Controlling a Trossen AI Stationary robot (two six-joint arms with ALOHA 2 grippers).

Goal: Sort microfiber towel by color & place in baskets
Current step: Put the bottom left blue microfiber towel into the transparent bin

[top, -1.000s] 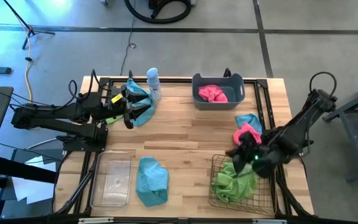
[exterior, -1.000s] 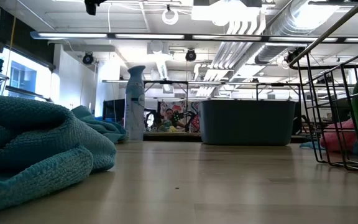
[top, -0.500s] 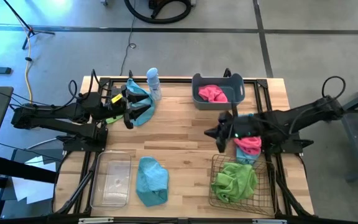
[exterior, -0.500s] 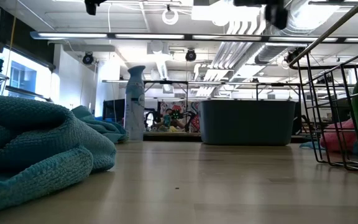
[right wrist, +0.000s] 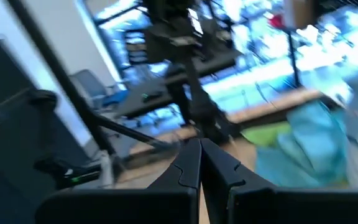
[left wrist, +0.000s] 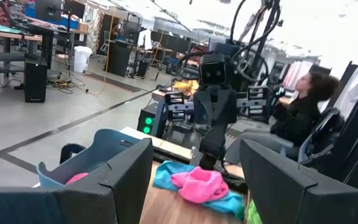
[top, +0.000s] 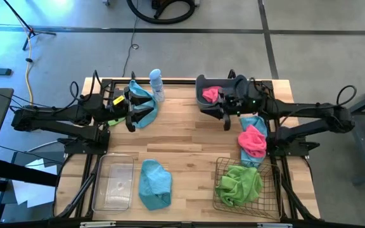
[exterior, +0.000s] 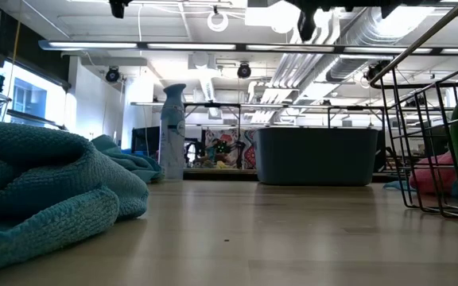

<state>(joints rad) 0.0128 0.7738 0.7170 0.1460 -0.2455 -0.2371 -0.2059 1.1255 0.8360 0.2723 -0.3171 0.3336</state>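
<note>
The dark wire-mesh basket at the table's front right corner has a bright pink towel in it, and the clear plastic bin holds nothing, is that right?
Not quite. The dark wire-mesh basket holds a lime green fuzzy towel, not a pink one, as the high view shows. The clear plastic rectangular bin does hold nothing.

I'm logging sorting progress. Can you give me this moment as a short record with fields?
grey-blue tub: holds a pink towel
wire basket: green towel
clear bin: no towel
loose on table: teal towel; pink-on-teal pile
right gripper: shut, beside the tub
left gripper: open, at teal cloth
</note>
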